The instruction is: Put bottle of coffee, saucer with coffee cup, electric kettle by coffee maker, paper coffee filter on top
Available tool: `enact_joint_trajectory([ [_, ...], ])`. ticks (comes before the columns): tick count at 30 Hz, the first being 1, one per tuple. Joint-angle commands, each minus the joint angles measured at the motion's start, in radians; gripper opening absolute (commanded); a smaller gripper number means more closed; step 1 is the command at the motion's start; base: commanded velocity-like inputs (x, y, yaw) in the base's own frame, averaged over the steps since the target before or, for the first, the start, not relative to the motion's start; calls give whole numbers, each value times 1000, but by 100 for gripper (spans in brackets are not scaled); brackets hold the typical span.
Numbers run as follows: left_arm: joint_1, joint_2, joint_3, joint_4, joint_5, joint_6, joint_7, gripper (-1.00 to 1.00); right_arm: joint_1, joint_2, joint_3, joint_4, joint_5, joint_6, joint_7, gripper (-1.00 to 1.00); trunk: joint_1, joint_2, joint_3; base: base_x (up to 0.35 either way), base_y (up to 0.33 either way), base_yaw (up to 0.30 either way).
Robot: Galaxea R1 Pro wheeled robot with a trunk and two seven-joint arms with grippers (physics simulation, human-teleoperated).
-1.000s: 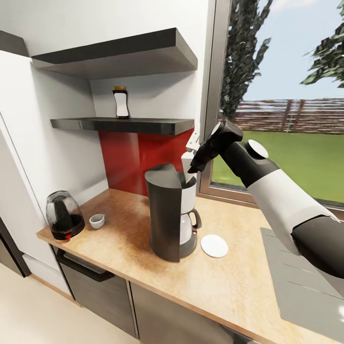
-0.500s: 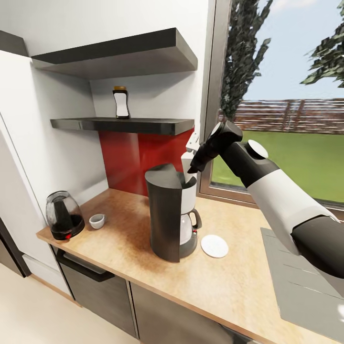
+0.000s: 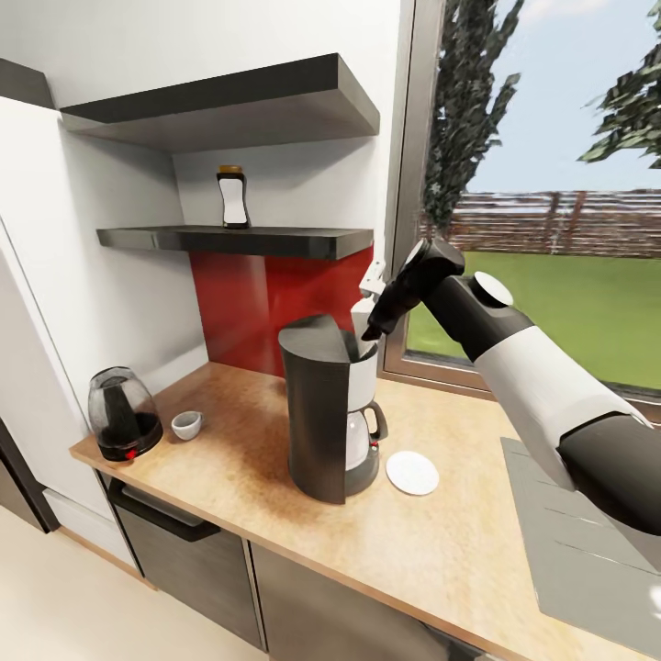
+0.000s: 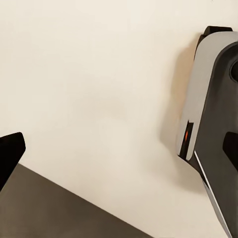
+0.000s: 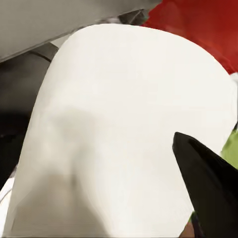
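Note:
The dark tapered coffee maker (image 3: 317,413) stands mid-counter on the wood-grain kitchen countertop (image 3: 248,477). My right gripper (image 3: 369,329) hangs just above its top, shut on the off-white paper coffee filter (image 3: 359,319). Up close, the filter (image 5: 124,139) spreads wide beside one black fingertip (image 5: 208,193). The bottle of coffee (image 3: 233,197) stands on the dark kitchen shelf (image 3: 275,242). The glass electric kettle (image 3: 122,413) and the white coffee cup (image 3: 186,424) sit at the counter's left end. The white saucer (image 3: 411,473) lies right of the coffee maker. My left gripper (image 4: 119,153) hangs open over pale floor.
A second dark shelf (image 3: 229,101) hangs higher up. A red backsplash (image 3: 266,303) and a window (image 3: 551,229) lie behind the coffee maker. A grey cooktop (image 3: 588,542) is set into the counter at the right. Grey cabinet fronts (image 3: 193,569) run below.
My right gripper has come down slightly with the filter, closer to the coffee maker's top. Everything else stays put.

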Motion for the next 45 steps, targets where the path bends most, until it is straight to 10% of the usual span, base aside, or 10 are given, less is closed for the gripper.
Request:
enact_joint_trajectory([
  [1, -1, 0, 3, 2, 3, 1, 2, 100, 0, -1, 2, -2, 7, 5, 7, 100, 0, -1, 0, 0, 0, 0],
  [37, -1, 1, 3, -1, 3, 1, 1, 100, 0, -3, -9, -48, 8, 6, 8, 100, 0, -1, 0, 0, 0, 0],
  [45, -1, 0, 4, -1, 3, 1, 0, 100, 0, -8, -106, -142, 9, 6, 13, 100, 0, -1, 0, 0, 0, 0],
])
